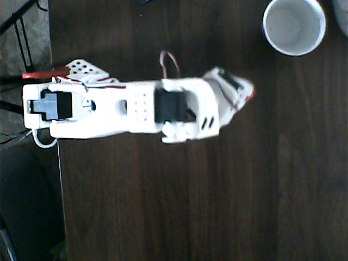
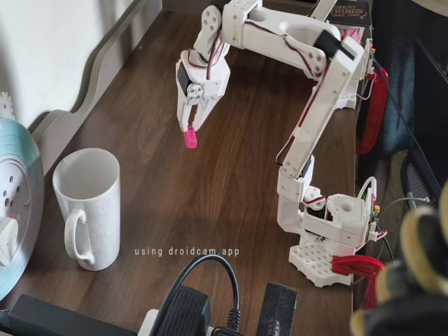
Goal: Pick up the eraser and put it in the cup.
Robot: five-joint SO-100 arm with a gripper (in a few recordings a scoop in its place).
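In the overhead view, the white arm is stretching rightward across the dark table, and its pincer is pointing toward the far right corner, where the cup is standing upright, mouth open and inside bare. A sliver of red is peeking out at the pincer's tip; the eraser itself is mostly hiding under the fingers here.

In the fixed view, the pincer is hanging downward, fingers drawn together and clamping on the top of the eraser, which is dangling pink below the tips, seemingly just off the table. The cup, showing a handle from this side, is sitting near and to the left, well apart from the eraser.

The eraser is probably light, slightly rubbery and grippy, so a pinch across its narrow faces should be holding well; being tiny, it is likely twisting easily if pinched off-centre.
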